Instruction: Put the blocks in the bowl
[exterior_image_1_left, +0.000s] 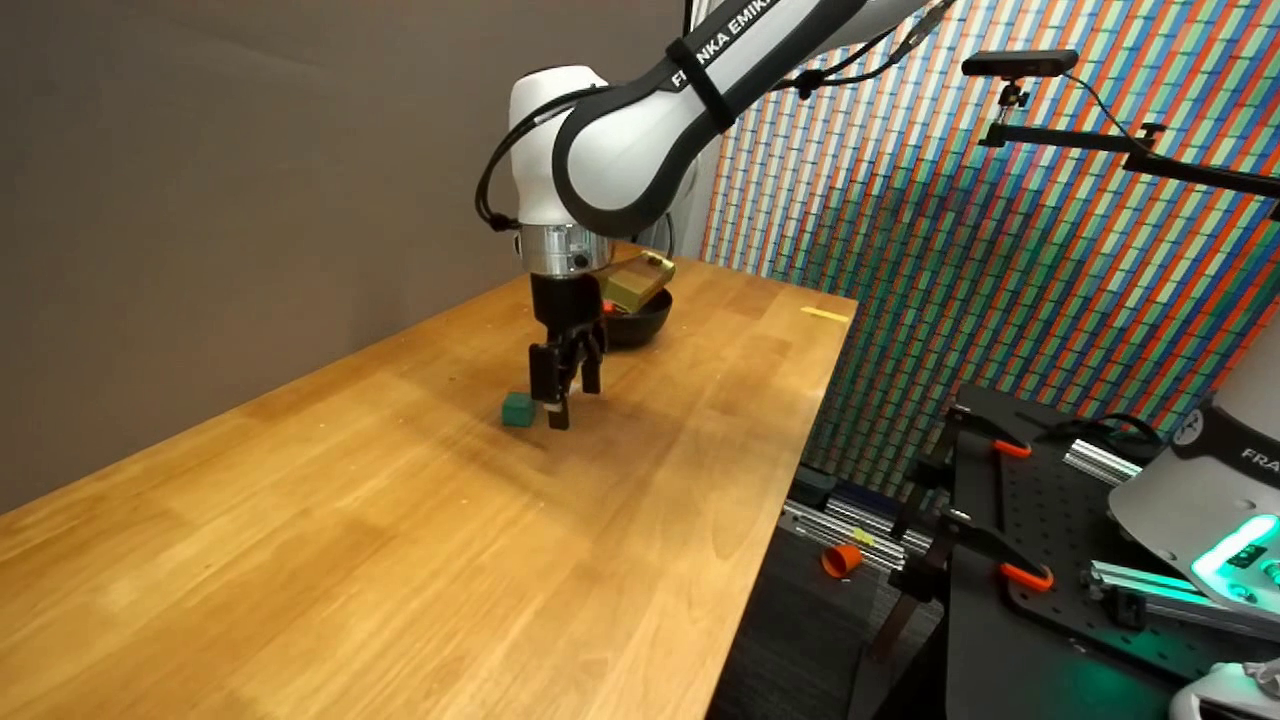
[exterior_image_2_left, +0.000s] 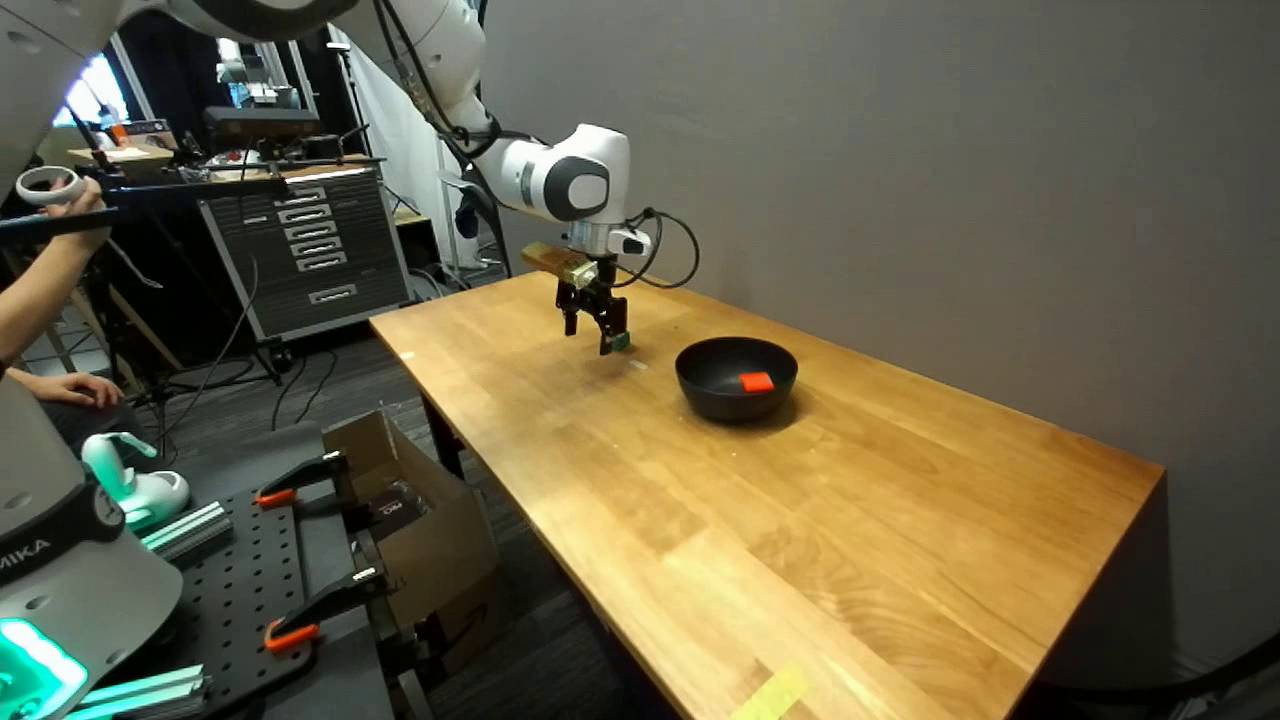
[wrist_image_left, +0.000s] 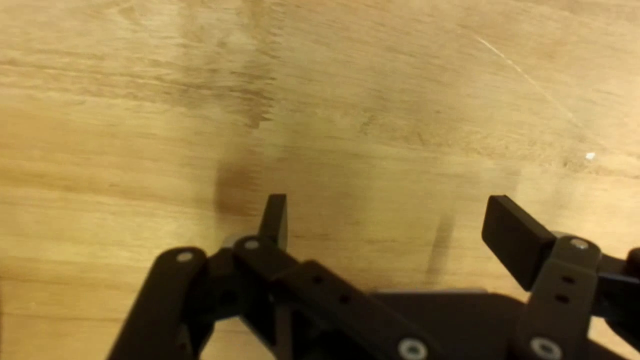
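The green block (exterior_image_1_left: 518, 409) rests on the wooden table just beside my gripper (exterior_image_1_left: 575, 397), outside its fingers. In an exterior view the green block (exterior_image_2_left: 620, 341) is partly hidden behind a finger of the gripper (exterior_image_2_left: 588, 335). The black bowl (exterior_image_2_left: 700, 388) stands on the table with the orange-red block (exterior_image_2_left: 756, 382) inside it. In an exterior view the bowl (exterior_image_1_left: 645, 325) is partly covered by the wrist. In the wrist view my gripper (wrist_image_left: 387, 215) is open, with only bare wood between its fingers. Neither block nor the bowl shows there.
A grey wall (exterior_image_2_left: 900, 200) runs along one long side of the wooden table (exterior_image_1_left: 450, 540). A gold-coloured box (exterior_image_1_left: 637, 280) is fixed to the wrist. A yellow tape strip (exterior_image_2_left: 772, 695) lies at the table's edge. A person's hand (exterior_image_2_left: 75, 388) shows in the background.
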